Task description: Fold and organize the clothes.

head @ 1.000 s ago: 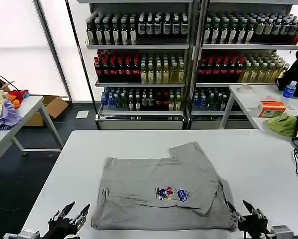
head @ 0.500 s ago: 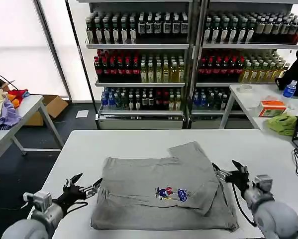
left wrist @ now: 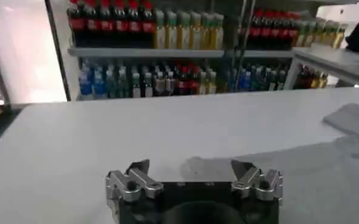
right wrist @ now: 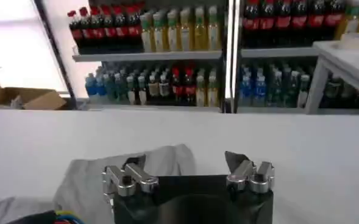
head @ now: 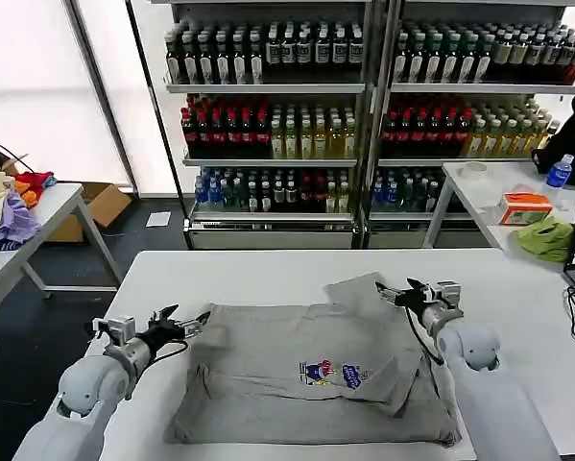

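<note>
Head view: grey shirt (head: 311, 370) lies folded mid-table (head: 268, 274), chest print (head: 331, 374) unreadable. My left pincer (head: 183, 327) spread at its left edge; right pincer (head: 395, 294) spread over the sleeve (right wrist: 161, 159), which the right wrist view shows close.

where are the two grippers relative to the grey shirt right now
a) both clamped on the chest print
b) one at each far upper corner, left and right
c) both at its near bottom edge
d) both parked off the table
b: the left gripper sits open at the grey shirt's far left corner, the right gripper open at its far right corner by the folded sleeve.
</note>
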You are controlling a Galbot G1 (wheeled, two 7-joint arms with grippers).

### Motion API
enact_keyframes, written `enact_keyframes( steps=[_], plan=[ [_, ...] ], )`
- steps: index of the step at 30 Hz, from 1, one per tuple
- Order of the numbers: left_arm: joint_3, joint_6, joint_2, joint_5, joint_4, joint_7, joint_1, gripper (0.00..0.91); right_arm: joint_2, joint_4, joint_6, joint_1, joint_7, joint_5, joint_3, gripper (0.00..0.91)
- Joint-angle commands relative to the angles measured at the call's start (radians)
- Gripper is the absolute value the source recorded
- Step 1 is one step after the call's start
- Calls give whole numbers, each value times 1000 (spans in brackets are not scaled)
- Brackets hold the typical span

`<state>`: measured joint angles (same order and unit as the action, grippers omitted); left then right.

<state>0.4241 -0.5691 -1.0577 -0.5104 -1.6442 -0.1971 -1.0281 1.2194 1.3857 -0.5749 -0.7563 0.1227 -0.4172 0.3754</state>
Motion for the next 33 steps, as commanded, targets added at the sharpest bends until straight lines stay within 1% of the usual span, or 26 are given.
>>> enact_keyframes(
  steps=[1, 2, 8, 9, 10, 11, 12, 13, 14, 15, 16, 20, 28, 33],
  plan=[
    [-66, -2, -18, 26, 142, -18, 108, 907, 81, -173, -2, 103, 11, 46, -60, 91],
    [-66, -2, -20, 25, 138, -19, 105, 907, 85, -174, -1, 102, 11, 47, -65, 0],
    [-75, -5, -35, 20, 143, -18, 113, 907, 98, -163, -2, 89, 11, 52, -72, 0],
    [-81, -5, -38, 19, 138, -19, 112, 897, 99, -160, -2, 87, 11, 52, -72, 0],
    [-83, -6, -39, 18, 136, -20, 111, 867, 99, -159, -2, 86, 11, 52, -72, 0],
    [-89, -7, -44, 17, 132, -20, 110, 786, 99, -153, -2, 80, 9, 49, -72, 0],
    [-94, -7, -52, 17, 131, -23, 112, 494, 99, -149, -2, 77, 7, 46, -70, 0],
    [-98, -7, -58, 18, 135, -24, 114, 373, 99, -145, -2, 74, 7, 43, -69, 0],
    [-100, -7, -60, 18, 137, -23, 116, 121, 98, -139, -1, 69, 3, 33, -67, 0],
    [-103, -6, -69, 18, 143, -23, 119, 50, 98, -135, -2, 67, 0, 28, -66, 0],
    [-106, -6, -71, 18, 144, -24, 119, 20, 97, -131, -2, 65, -1, 25, -65, 0],
    [-114, -7, -73, 22, 152, -26, 119, 30, 93, -100, -2, 54, -11, 1, -59, 0],
    [-109, -3, -57, 17, 154, -30, 108, 20, 86, -62, -3, 51, -23, -36, -55, 0],
    [-104, 13, -56, -14, 138, -10, 104, 20, 85, -15, -4, 40, -43, -77, -43, 0]
  ],
)
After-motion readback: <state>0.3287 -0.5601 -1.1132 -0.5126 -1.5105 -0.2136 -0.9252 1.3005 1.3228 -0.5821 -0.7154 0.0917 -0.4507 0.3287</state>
